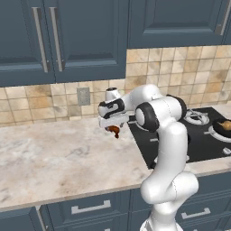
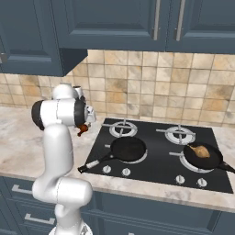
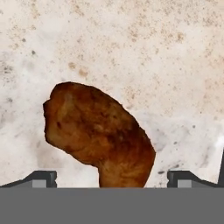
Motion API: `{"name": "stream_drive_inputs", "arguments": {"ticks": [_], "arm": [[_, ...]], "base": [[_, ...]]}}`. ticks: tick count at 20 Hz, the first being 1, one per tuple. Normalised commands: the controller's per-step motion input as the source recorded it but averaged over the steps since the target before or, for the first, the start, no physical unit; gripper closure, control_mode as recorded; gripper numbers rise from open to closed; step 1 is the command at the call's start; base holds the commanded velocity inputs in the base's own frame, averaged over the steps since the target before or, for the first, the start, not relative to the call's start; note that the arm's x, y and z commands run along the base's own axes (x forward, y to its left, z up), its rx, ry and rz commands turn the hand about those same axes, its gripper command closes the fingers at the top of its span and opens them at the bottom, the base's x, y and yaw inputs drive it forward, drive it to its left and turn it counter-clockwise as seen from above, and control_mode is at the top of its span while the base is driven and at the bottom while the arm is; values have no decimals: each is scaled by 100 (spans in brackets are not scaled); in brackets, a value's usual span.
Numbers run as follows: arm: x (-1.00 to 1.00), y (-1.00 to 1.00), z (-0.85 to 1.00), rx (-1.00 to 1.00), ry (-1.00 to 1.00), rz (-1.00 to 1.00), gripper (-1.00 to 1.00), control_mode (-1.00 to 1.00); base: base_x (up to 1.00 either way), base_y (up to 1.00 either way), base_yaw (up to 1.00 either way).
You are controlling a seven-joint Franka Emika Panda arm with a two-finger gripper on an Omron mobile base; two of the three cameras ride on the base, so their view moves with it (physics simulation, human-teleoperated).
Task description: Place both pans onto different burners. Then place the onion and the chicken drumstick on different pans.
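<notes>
Two pans sit on the black cooktop (image 2: 160, 158) in the right base view: one pan (image 2: 128, 148) at centre frame on the front-left burner, bare inside, and a second pan (image 2: 202, 156) at right of frame on the front-right burner, with the onion (image 2: 200, 150) in it. We count four burners; the rear two, one burner (image 2: 122, 128) and another burner (image 2: 180, 134), carry nothing. We find no writing or brand we can read anywhere.

We see one chicken drumstick (image 3: 98, 133) in the lower centre of the hand view, its narrow end running down between the two dark fingertips (image 3: 41, 178), on the pale marbled surface (image 3: 153, 52). Our claw (image 1: 113, 127) is open around it; in the left base view it lies at centre frame, on the surface just left of the cooktop's edge.
</notes>
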Motion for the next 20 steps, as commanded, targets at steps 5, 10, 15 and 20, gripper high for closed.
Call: {"name": "stream_drive_inputs", "arguments": {"ticks": [5,10,15,20], "arm": [[14,0,-24,0,0,7,-100,-100],[3,0,-28,0,2,8,-100,-100],[2,0,-24,0,3,8,-100,-100],[1,0,-5,0,3,5,100,-100]], "base": [[0,0,0],[0,0,0],[0,0,0],[0,0,0]]}}
